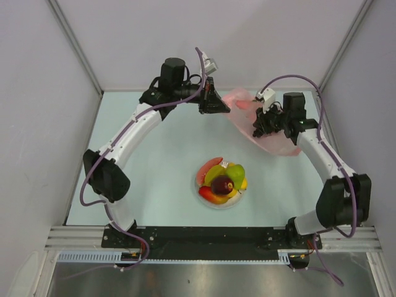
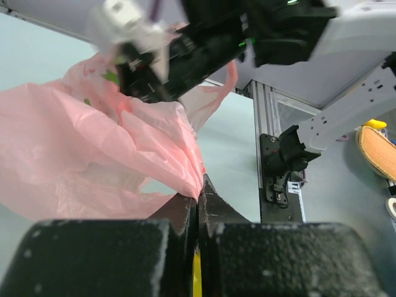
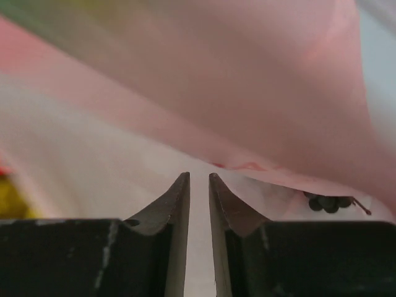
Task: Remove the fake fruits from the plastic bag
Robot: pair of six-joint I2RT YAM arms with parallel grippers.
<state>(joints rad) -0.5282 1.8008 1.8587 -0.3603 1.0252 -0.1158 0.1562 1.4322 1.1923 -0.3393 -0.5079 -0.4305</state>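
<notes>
Plastic bag [image 1: 281, 143]: thin crinkly film, light and limp, held up at one end beyond the plate [image 1: 224, 206], to its far right. Grape bunch [image 3: 328, 202] is showing under the film's edge; the other fake fruits [image 1: 221, 180] are sitting piled on the plate.

Left gripper [image 2: 199, 197] is pinching a fold of the bag. Right gripper [image 3: 199, 176] is standing narrow against the film; cannot tell whether any is caught.

Judgement: the film will be slipping and stretching, so take a bunched fold. The glossy grapes are likely light and slick.

The table is lit brightly and evenly, and only soft shadows are cast. In the right wrist view the plastic bag [image 3: 247, 74] is rendered strongly blurred.
</notes>
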